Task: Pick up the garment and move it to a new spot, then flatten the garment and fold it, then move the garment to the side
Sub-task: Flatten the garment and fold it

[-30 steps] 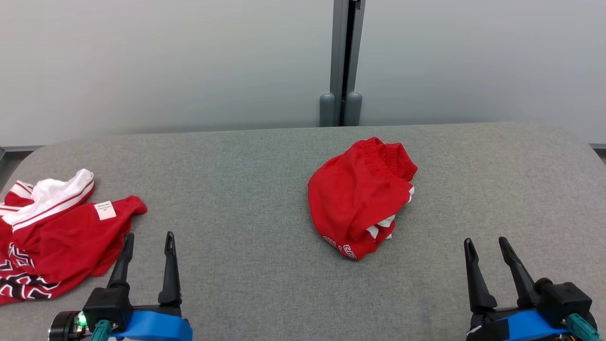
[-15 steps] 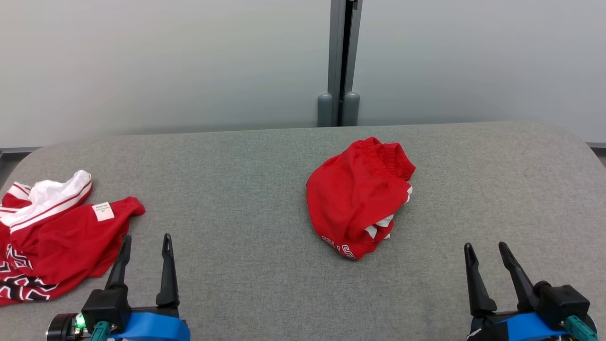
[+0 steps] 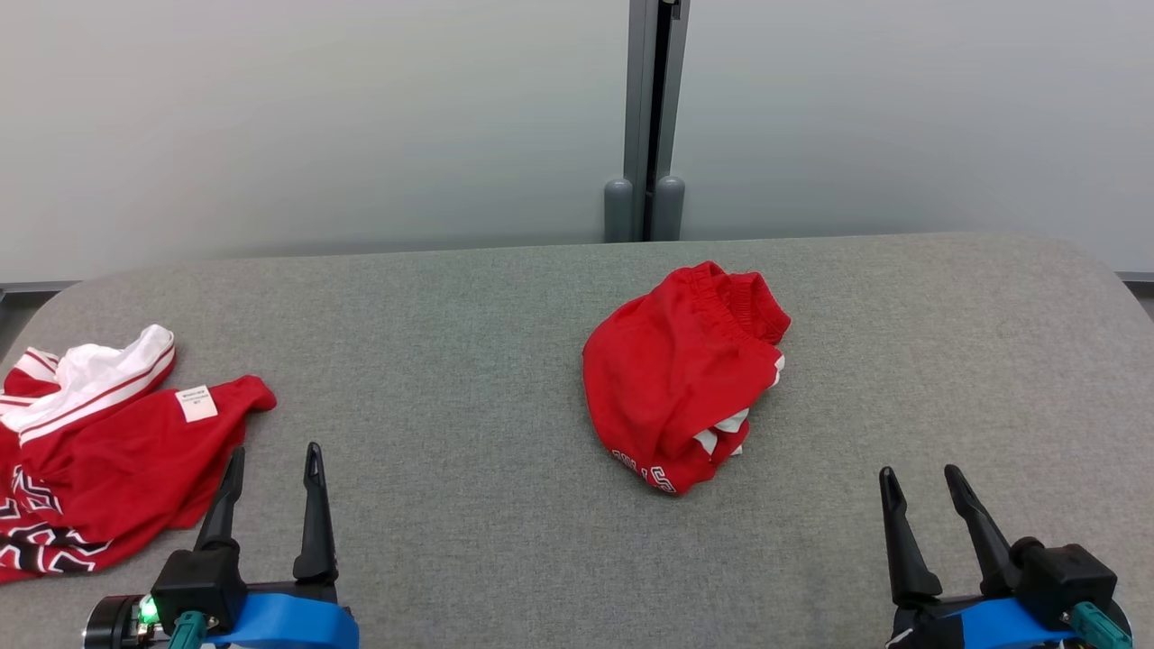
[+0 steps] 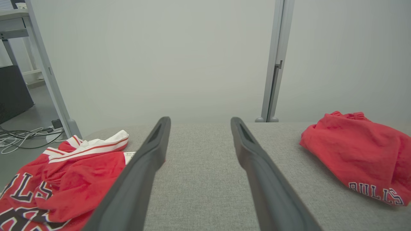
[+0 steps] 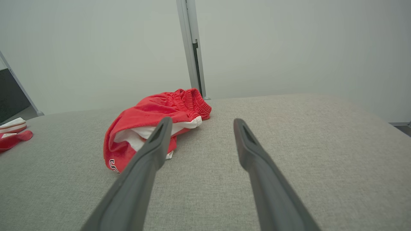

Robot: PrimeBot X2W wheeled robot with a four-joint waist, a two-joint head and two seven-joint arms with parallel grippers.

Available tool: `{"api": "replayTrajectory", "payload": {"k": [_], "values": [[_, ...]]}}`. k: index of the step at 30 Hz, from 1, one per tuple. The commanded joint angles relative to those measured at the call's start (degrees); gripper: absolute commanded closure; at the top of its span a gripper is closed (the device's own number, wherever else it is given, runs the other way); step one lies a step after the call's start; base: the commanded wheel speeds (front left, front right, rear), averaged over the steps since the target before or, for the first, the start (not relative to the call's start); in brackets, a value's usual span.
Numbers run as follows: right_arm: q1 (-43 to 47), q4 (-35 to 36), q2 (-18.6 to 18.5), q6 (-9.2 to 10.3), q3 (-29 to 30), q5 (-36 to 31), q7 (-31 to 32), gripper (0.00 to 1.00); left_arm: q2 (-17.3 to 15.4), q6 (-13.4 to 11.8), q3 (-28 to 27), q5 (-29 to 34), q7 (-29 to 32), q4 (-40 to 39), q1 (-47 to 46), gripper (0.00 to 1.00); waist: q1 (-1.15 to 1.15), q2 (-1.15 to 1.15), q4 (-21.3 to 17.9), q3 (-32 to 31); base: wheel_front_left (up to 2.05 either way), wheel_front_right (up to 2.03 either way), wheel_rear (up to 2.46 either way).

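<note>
Crumpled red shorts with white lining and dark lettering lie bunched in the middle of the grey table; they show at the right in the left wrist view and left of centre in the right wrist view. My left gripper stands open at the lower left, empty, well left of the shorts. At the lower right my right gripper is open and empty, apart from the shorts. Both pairs of fingers hover over bare table.
A second red garment with white trim, a label and black lettering lies crumpled at the table's left edge, just beside my left gripper. A grey wall with a vertical post stands behind the table's far edge.
Both grippers have stayed where they were. The shorts and the left garment lie as before.
</note>
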State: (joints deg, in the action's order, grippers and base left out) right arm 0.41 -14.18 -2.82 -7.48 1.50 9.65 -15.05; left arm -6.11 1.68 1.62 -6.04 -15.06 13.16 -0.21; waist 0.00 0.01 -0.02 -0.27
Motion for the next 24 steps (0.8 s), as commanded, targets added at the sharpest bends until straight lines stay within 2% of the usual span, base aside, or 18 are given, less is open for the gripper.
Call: {"api": "replayTrajectory", "payload": {"k": [1, 15, 19, 24], "values": [[0.41, -0.24, -0.13, -0.03, 0.01, 0.14, -0.20, 0.00, 0.07, 0.15, -0.31, 0.33, -0.17, -0.25, -0.21, 0.00, 0.00, -0.01, -0.01, 0.02, 0.00, 0.00, 0.00], [-2.78, -0.56, -0.12, -0.03, 2.84, -1.18, -0.19, 0.00, 0.59, 0.93, -0.53, 1.07, -0.17, 0.18, -1.52, 0.00, 0.00, -0.01, 0.82, 1.09, 0.00, 0.00, 0.00], [-6.30, -0.16, -0.48, -0.03, 2.62, -2.94, 0.36, 0.00, 1.03, 1.11, -0.15, 1.23, -0.17, 0.06, -2.54, 0.00, 0.00, -0.01, 1.72, 2.14, 0.00, 0.00, 0.00], [-13.26, -0.77, -2.87, -0.03, 1.64, -3.86, 1.46, 0.00, 1.52, 1.31, 0.27, 1.50, -0.17, -0.26, -3.94, 0.00, 0.00, -0.01, 3.18, 4.34, 0.00, 0.00, 0.00]]}}
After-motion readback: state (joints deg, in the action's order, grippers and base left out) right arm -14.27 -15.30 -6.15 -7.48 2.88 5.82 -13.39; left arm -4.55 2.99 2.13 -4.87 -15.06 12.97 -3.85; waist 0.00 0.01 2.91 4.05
